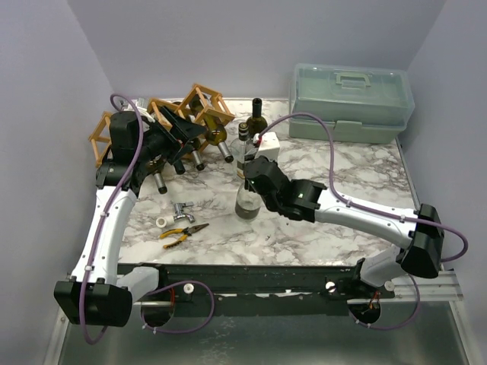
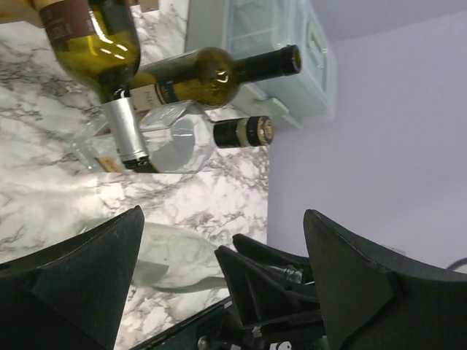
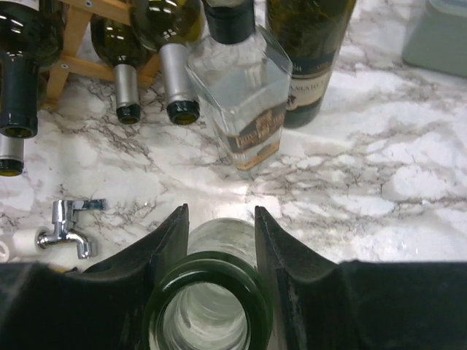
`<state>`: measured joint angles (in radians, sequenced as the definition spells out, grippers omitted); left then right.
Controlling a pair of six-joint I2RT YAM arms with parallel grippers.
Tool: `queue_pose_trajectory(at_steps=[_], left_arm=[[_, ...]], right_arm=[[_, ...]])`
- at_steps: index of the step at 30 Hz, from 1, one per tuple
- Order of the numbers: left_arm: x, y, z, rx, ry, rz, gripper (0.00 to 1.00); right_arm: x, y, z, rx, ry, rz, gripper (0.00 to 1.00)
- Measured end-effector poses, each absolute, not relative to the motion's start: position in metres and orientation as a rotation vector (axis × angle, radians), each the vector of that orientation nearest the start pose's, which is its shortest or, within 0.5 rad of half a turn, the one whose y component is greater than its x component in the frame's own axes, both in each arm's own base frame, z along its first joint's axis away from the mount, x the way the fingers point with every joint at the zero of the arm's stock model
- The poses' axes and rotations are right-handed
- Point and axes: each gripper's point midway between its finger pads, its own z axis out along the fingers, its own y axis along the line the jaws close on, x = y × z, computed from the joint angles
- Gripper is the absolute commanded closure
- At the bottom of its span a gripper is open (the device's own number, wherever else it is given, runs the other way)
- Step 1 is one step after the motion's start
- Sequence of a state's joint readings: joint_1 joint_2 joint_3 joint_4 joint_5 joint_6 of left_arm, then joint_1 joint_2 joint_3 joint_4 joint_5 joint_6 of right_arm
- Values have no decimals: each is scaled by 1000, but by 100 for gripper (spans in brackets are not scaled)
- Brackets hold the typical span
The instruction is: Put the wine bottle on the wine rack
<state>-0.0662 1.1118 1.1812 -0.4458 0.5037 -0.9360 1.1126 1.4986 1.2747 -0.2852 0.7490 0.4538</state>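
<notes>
view from above: two robot arms reach over a marble table [image 1: 365, 171]. the right gripper [image 1: 253, 181] is clamped around the neck of a clear wine bottle [image 1: 246, 201], which stands upright near the middle of the table. the wooden wine rack [image 1: 204, 106] sits at the back left, well apart from that bottle. the left gripper [image 1: 181, 141] hangs just in front of the rack. a plastic toolbox [image 1: 350, 103] is at the back right. pliers [image 1: 183, 232] and a metal tap [image 1: 183, 209] lie near the front left.

left wrist view: the left gripper [image 2: 222, 215] has its fingers spread wide with nothing between them.

right wrist view: the right gripper [image 3: 219, 215] pinches the wine bottle [image 3: 208, 299] just below its open mouth, one finger on each side. the wine rack [image 3: 73, 44] is at the top left, beyond a square glass bottle [image 3: 244, 95].
</notes>
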Motion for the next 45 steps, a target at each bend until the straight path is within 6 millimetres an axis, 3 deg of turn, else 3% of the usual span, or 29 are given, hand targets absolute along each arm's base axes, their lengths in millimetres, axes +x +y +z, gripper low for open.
queue_pose_trajectory(at_steps=[10, 14, 20, 24, 29, 34, 40, 45], left_arm=[[320, -155, 342, -609, 1963, -1289, 10], [309, -180, 344, -623, 1993, -1386, 13], [284, -226, 362, -462, 1960, -1532, 14], [267, -232, 378, -388, 1876, -1560, 14], [254, -223, 421, -331, 1708, -1573, 13], [246, -209, 450, -350, 1595, -1568, 13], [239, -189, 459, -438, 1533, -1507, 9], [235, -170, 468, -532, 1460, -1475, 1]], right_arm=[[260, 289, 250, -46, 2013, 265, 99], [258, 268, 280, 56, 1960, 279, 99], [264, 248, 343, 255, 1859, 377, 99], [262, 242, 382, 342, 1793, 480, 99], [264, 247, 423, 414, 1721, 589, 99], [284, 274, 449, 482, 1653, 673, 99], [323, 312, 438, 541, 1635, 735, 99], [357, 323, 418, 611, 1635, 771, 99]])
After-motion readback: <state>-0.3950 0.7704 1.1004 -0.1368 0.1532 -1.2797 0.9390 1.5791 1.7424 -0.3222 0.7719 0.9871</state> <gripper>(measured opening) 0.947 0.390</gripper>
